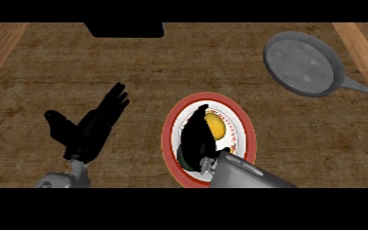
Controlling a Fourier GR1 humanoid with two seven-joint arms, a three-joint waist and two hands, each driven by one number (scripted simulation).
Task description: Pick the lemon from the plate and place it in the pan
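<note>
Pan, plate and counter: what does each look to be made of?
Pan: probably metal, dull grey with pale mottled patches, matte.
Plate: looks like glazed ceramic, white with a red rim band and a fine pattern inside it.
Counter: brown with streaky grain, likely wood, unpolished; paler plank-like strips at the sides.
The right hand covers much of the plate beside the lemon.

I am finding no text, label, brand, number or sign to read anywhere. The white band inside the red rim of the plate (174, 122) is carrying small marks, perhaps only a decorative pattern, too fine to make out.
</note>
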